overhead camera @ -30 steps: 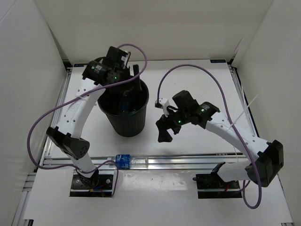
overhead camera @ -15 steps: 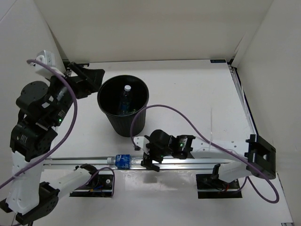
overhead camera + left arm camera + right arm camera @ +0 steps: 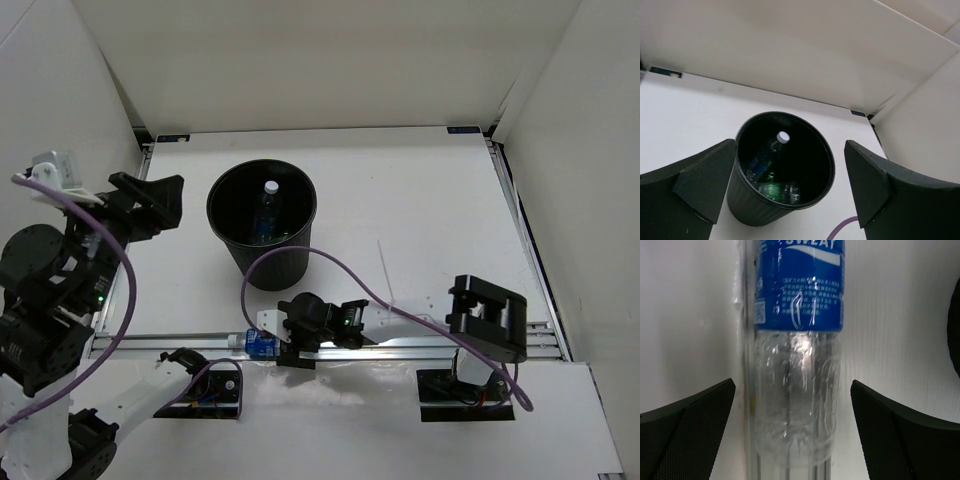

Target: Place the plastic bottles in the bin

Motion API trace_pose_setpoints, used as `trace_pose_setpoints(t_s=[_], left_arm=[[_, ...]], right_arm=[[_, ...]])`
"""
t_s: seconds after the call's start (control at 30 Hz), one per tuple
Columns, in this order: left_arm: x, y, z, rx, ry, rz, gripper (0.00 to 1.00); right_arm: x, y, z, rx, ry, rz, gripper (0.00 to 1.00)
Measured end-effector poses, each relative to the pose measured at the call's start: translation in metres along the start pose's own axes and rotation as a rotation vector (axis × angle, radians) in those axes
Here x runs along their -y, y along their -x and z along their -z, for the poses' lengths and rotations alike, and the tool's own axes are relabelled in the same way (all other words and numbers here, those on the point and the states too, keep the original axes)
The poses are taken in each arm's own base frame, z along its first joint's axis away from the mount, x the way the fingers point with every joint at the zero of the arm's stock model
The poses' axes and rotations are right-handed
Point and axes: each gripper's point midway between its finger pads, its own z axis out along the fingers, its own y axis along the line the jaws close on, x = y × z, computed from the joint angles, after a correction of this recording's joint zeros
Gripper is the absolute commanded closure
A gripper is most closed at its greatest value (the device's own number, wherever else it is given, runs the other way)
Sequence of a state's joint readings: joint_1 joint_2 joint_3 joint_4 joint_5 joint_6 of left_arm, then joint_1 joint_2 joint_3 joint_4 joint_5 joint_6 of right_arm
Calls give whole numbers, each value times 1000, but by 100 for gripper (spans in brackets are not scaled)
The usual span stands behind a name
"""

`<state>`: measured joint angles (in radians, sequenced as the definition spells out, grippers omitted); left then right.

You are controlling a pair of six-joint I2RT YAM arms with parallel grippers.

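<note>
One black bin stood on the worktop. Inside it showed one white-capped bottle, the rest too dark to count. One blue-labelled bottle lay at the worktop's near edge, between the wide-spread fingers of the right hand and touching neither. The left hand, equally wide, hung to the left of the bin.

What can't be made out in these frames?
Bin contents: in the top and left wrist views, shadow hides all but one capped bottle and green glints.
Lying bottle: the right wrist view crops the cap end; overhead, the right gripper covers its body.
</note>
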<state>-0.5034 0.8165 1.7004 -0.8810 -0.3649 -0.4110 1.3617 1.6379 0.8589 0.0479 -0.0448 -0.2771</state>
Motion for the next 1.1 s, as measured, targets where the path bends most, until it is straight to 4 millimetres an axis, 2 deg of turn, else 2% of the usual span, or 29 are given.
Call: trace_pose_setpoints(t_s=[0.1, 0.17, 0.2, 0.23, 0.3, 0.33, 0.43, 0.47, 0.53, 0.63, 0.73, 0.8, 0.9, 1.0, 1.1], left_arm=[[-7, 7, 10, 25, 14, -29, 0], [-11, 5, 12, 27, 25, -44, 0], [-14, 2, 12, 24, 34, -51, 0], [-18, -4, 10, 18, 45, -60, 0], [-27, -18, 10, -1, 72, -74, 0], [-31, -25, 10, -13, 82, -81, 0], [-36, -29, 12, -15, 93, -84, 0], [-37, -27, 13, -7, 96, -81, 0], [-40, -21, 19, 15, 104, -80, 0], [-44, -8, 33, 61, 105, -73, 0], [-51, 6, 48, 119, 112, -52, 0], [-58, 14, 57, 163, 133, -28, 0], [-71, 18, 66, 220, 171, 28, 0], [-85, 6, 65, 239, 214, 76, 0], [-90, -11, 55, 216, 250, 88, 0]], right_arm=[[5, 3, -14, -17, -2, 3, 0], [9, 9, -24, -20, -3, 5, 5], [11, 12, -29, -24, -2, 7, 11], [12, 12, -35, -36, 1, 3, 23], [13, 9, -42, -76, 13, -18, 34], [13, 10, -44, -93, 20, -30, 43], [17, 18, -42, -110, 25, -80, 59], [17, 19, -40, -120, 27, -96, 67], [17, 20, -35, -147, 29, -128, 71], [18, 21, -26, -181, 5, -153, 71], [9, 26, 2, -218, -10, -154, 74], [8, 47, 28, -203, -31, -162, 78], [21, 107, 75, -88, -101, -180, 76], [49, 174, 141, 114, -224, -195, 69], [79, 212, 199, 268, -327, -208, 69]])
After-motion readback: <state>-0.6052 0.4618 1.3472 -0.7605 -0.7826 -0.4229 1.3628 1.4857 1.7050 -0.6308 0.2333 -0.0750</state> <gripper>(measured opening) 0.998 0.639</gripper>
